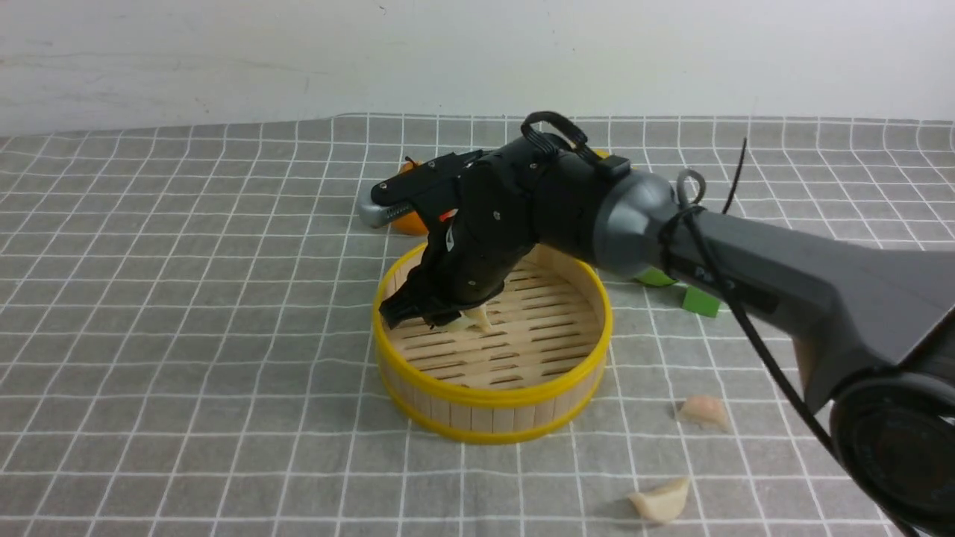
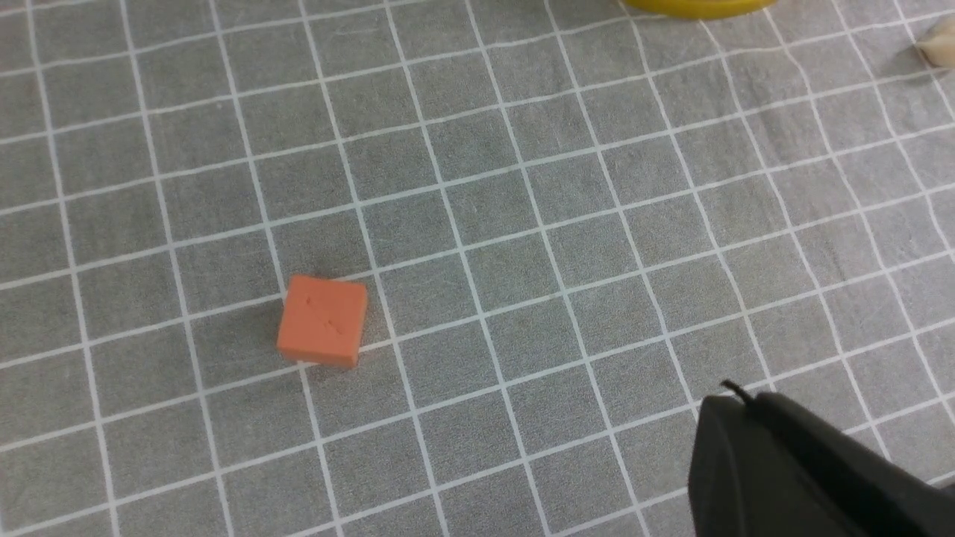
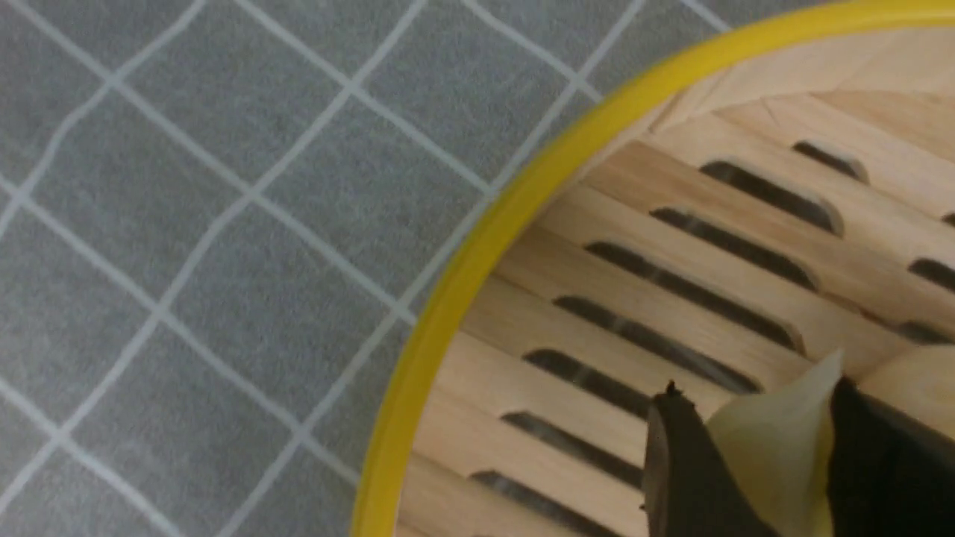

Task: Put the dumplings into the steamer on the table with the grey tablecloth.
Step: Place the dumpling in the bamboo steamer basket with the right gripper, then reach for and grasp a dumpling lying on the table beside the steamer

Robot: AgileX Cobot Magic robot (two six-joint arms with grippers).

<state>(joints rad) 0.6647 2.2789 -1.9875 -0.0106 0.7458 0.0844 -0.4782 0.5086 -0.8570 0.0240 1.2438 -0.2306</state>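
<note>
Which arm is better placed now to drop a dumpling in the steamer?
Right: the right gripper holds a dumpling inside the steamer. The left gripper is shut, over the cloth outside it.

right gripper (image 1: 440,317): angled down, clamped on dumpling (image 3: 776,447) | left gripper (image 2: 739,421): closed

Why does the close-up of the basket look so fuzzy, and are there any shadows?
Right wrist view: the held dumpling in the right pincer sits very near the lens, so it and the steamer rim look soft. Front view: even, gentle light, only a faint shadow beside the nearest loose dumpling. Left wrist view: sharper, and the orange block casts a small soft shadow.
</note>
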